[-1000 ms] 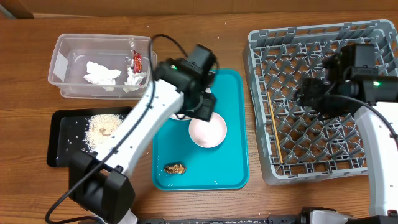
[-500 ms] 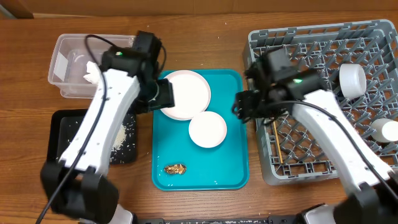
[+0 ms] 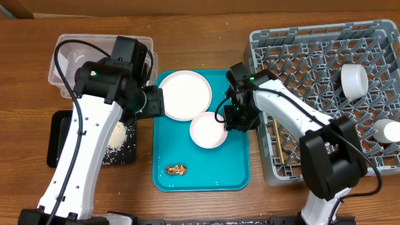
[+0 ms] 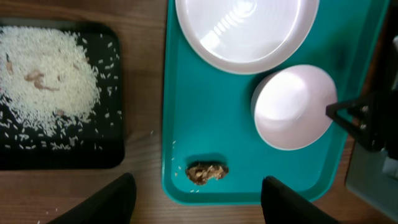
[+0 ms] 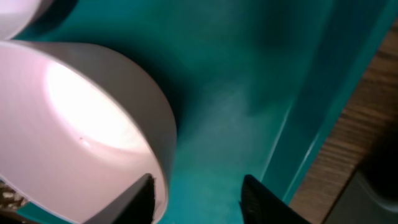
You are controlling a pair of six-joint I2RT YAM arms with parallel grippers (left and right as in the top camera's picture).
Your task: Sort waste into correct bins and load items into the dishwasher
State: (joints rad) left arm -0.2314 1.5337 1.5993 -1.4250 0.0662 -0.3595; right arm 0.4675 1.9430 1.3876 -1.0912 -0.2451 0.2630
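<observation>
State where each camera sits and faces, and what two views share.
Overhead: above the table, facing down on teal tray and dish rack; left arm and right arm show.
Left wrist: above the tray, facing down; left claw tips at bottom edge.
Right wrist: low over the tray, facing white bowl; right claw at its rim.
Shared: the bowl, in both wrist views.
</observation>
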